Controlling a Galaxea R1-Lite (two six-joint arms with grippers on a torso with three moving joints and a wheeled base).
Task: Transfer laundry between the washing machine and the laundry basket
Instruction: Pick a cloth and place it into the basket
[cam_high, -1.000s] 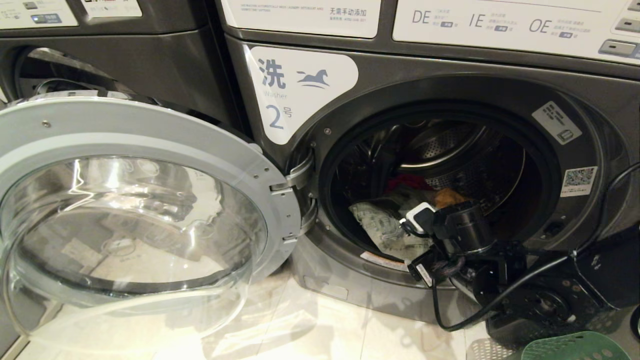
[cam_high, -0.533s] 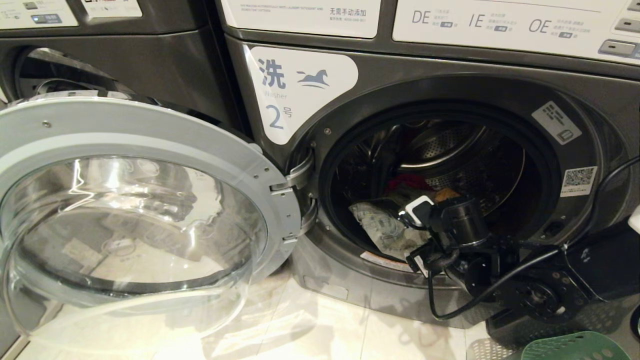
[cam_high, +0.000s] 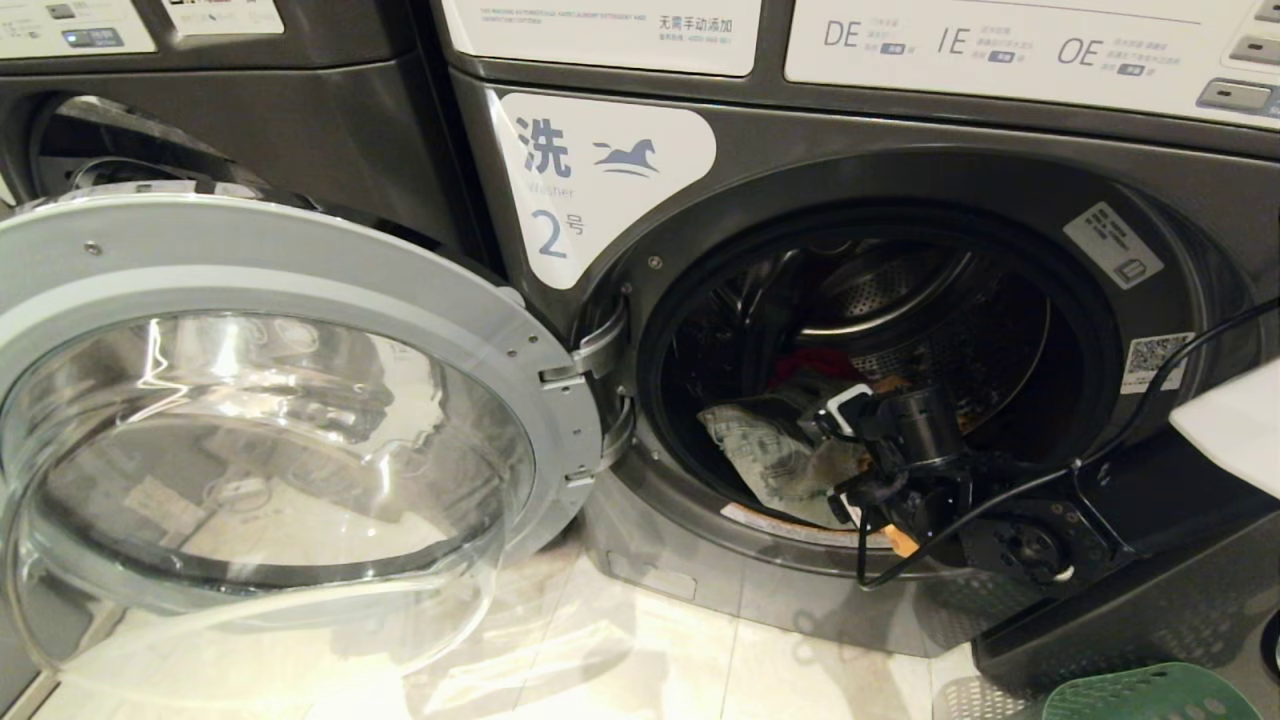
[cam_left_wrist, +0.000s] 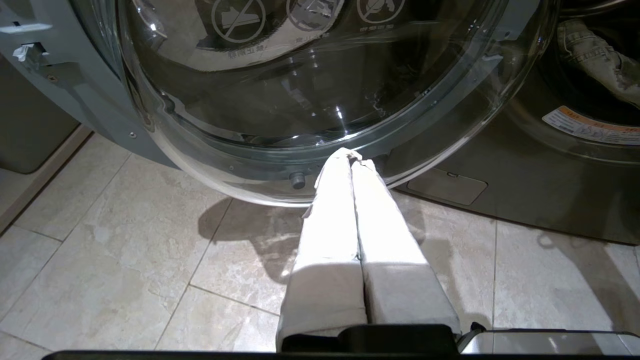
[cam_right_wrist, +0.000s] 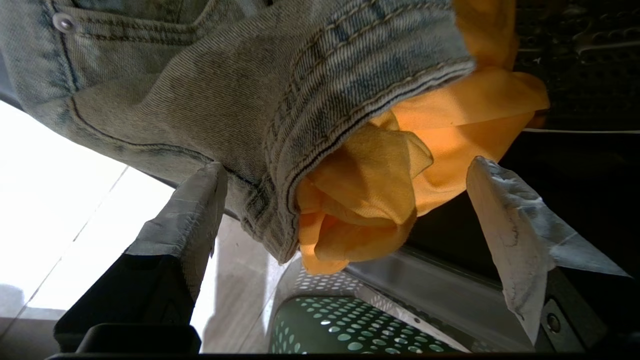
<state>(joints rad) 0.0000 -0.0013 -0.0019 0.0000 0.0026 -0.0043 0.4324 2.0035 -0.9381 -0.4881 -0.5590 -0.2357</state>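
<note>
**Deeper into the drum, jaws wide, nothing gripped yet**

Pushes further through the open mouth of the washing machine (cam_high: 1000, 180) than a second ago: in the head view, sits higher and farther inside the drum (cam_high: 900, 290), with the cable trailing behind. Concerns the right gripper (cam_right_wrist: 345, 165) only, spread as wide as it goes and closed on nothing. Brackets, in the right wrist view, a folded edge of the denim garment (cam_right_wrist: 200, 100) and a bunch of yellow cloth (cam_right_wrist: 365, 200), one finger just beside the denim seam, the other standing off from the yellow. Lies at the drum's front lip, that laundry, with a red item (cam_high: 815, 362) behind it toward the back.

Means the reach is nearly done and the closing is the next step, judging by the cloth already between the fingers. Could take both pieces at once, or only the yellow one.

Waits low at the right, near the machine's front, the green laundry basket (cam_high: 1150, 695).

Hangs parked above the floor (cam_left_wrist: 125, 280) under the open door (cam_high: 300, 270), the left gripper (cam_left_wrist: 347, 156), fingers pressed together and empty.
</note>
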